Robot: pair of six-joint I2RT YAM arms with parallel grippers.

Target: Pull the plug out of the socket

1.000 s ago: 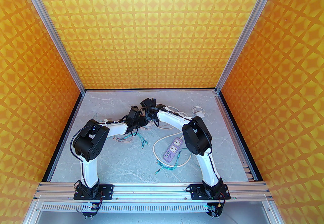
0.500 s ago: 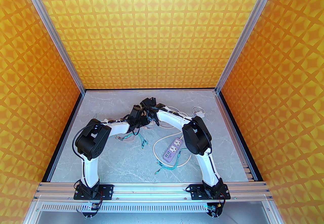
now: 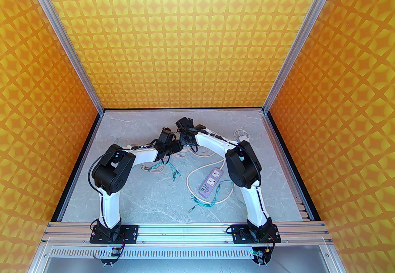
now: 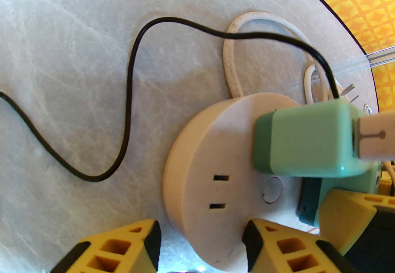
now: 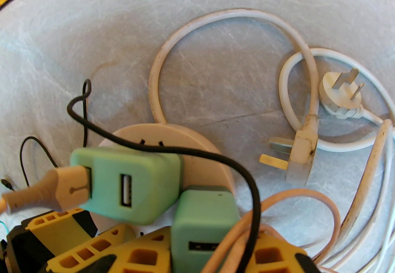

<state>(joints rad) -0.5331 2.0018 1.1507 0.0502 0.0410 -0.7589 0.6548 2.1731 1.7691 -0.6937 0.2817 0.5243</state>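
A round beige socket (image 4: pixel 216 154) lies on the table with two green plugs on it. One green plug (image 5: pixel 129 185) carries a beige USB cable (image 5: pixel 46 194). My right gripper (image 5: pixel 206 248) is shut on the other green plug (image 5: pixel 203 219), which stands at the socket's near edge; its prongs are hidden. That gripper's yellow finger (image 4: pixel 348 213) also shows beside the held plug (image 4: pixel 308 203). My left gripper (image 4: pixel 200 231) is open, and its yellow fingers (image 4: pixel 123 247) straddle the socket's near rim. Both grippers meet mid-table, left gripper (image 3: pixel 176 146) and right gripper (image 3: pixel 185 142).
A thin black wire (image 4: pixel 129 95) snakes over the table and across the plugs. A white three-prong plug (image 5: pixel 339 92), a beige flat plug (image 5: pixel 301 154) and looped cords lie right of the socket. A purple power strip (image 3: pixel 210 183) and teal leads (image 3: pixel 203 203) lie nearer the bases.
The left arm slid a little right early on and then held. The right arm's elbow and wrist shifted slightly right and back. Both grips look the same.
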